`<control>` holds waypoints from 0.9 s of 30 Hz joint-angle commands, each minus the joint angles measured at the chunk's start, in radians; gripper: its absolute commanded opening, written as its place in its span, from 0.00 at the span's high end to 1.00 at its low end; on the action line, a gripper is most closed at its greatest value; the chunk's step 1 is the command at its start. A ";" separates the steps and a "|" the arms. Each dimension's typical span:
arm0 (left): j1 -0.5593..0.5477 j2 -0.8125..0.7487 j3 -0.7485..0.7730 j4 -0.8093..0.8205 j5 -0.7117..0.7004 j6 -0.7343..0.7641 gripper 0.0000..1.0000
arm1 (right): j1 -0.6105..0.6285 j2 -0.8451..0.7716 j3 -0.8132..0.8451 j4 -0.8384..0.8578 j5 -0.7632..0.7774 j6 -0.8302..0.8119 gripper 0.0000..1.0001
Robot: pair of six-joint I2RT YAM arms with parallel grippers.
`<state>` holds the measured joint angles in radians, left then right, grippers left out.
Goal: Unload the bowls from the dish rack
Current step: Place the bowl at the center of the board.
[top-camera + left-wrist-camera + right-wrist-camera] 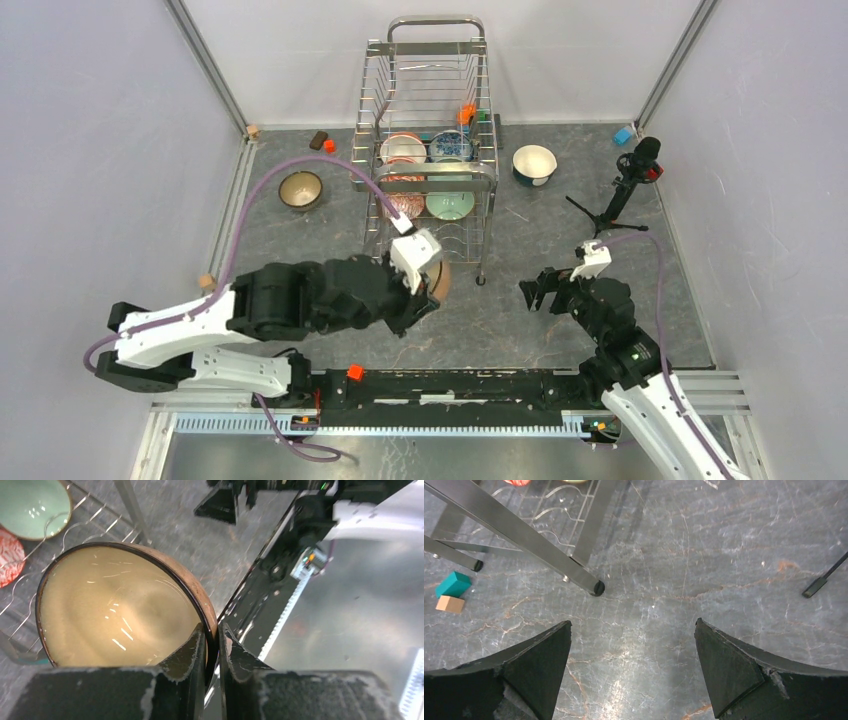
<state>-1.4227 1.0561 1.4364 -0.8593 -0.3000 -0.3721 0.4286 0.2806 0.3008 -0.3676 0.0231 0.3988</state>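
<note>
Left claw (213, 642) astride tan bowl (120, 612) rim

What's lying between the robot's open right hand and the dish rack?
Nothing. In the right wrist view, only bare grey tabletop stretches from the right hand to the dish rack and its nearest leg; the top view agrees.

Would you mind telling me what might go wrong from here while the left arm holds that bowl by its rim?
1. The left gripper pinches only a short stretch of rim on the tan bowl, so the bowl may pivot or slip out.
2. The bowl hangs beside the wires of the dish rack; a careless swing might clip them and jolt the green bowl and red bowl inside.
</note>
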 commanded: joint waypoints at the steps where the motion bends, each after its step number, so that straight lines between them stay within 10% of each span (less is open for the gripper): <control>1: -0.066 -0.010 -0.093 0.063 -0.168 0.069 0.98 | 0.004 0.028 -0.046 0.035 -0.015 0.057 0.02; 27: -0.299 0.302 -0.553 0.349 -0.315 0.356 0.98 | 0.004 0.133 -0.141 0.091 -0.214 0.070 0.03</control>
<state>-1.7107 1.3624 0.9134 -0.6937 -0.5701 -0.1947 0.4301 0.3920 0.1600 -0.3126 -0.1139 0.4973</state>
